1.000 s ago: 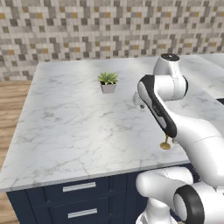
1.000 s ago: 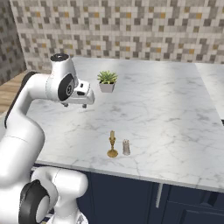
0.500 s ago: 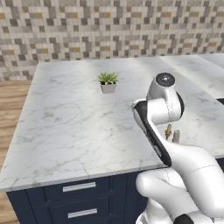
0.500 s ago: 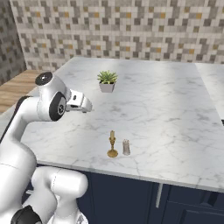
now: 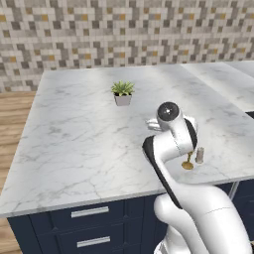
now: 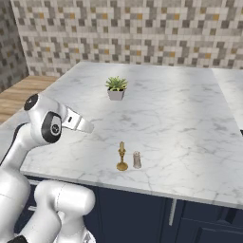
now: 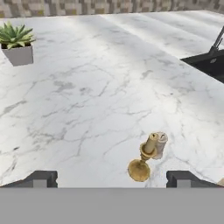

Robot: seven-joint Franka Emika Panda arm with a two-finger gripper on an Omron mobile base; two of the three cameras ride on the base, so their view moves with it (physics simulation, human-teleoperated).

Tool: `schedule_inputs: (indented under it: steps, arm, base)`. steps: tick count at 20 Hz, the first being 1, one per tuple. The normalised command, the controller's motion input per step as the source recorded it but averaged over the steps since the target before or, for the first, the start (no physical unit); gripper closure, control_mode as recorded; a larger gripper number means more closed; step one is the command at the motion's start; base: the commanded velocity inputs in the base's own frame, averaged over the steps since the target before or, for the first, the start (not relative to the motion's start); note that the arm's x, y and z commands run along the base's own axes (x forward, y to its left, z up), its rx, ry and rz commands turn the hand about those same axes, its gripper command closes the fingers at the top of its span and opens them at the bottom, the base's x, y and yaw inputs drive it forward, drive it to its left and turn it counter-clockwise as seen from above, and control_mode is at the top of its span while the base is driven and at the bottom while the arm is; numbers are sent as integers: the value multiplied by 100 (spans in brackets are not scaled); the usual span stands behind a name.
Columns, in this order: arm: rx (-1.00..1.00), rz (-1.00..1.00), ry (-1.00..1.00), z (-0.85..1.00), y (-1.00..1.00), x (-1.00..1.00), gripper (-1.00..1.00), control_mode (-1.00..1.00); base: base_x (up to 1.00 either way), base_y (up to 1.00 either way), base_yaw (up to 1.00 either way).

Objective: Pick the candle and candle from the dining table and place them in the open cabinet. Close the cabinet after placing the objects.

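Fingers (image 7: 112, 178) apart over taper (image 7: 145, 158) (upright)

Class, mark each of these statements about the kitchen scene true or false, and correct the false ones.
1. The gripper is open and holds nothing. True.
2. The taper candle lies on its side. False: it stands upright in its brass holder.
3. The stub candle stands close beside the taper candle, near the front edge of the dining table. True.
4. The potted plant stands between the two candles. False: it stands apart, farther back on the table toward the tiled wall.
5. Both candles are already off the table. False: both stand on the marble top.
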Motion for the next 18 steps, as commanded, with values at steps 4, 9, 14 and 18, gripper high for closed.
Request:
schedule_inputs:
  steps: [4,9,14,18]
  arm:
    - [0,-32,-4,0,0,-1,-100,-100]
    - [0,-27,-5,-5,0,-1,-100,-100]
    - [0,-20,-1,-15,0,-4,-100,-100]
    - [0,-17,0,-31,-2,-2,-100,-100]
  base:
    - [0,0,0]
    - [0,0,0]
    - [0,0,0]
    - [0,0,0]
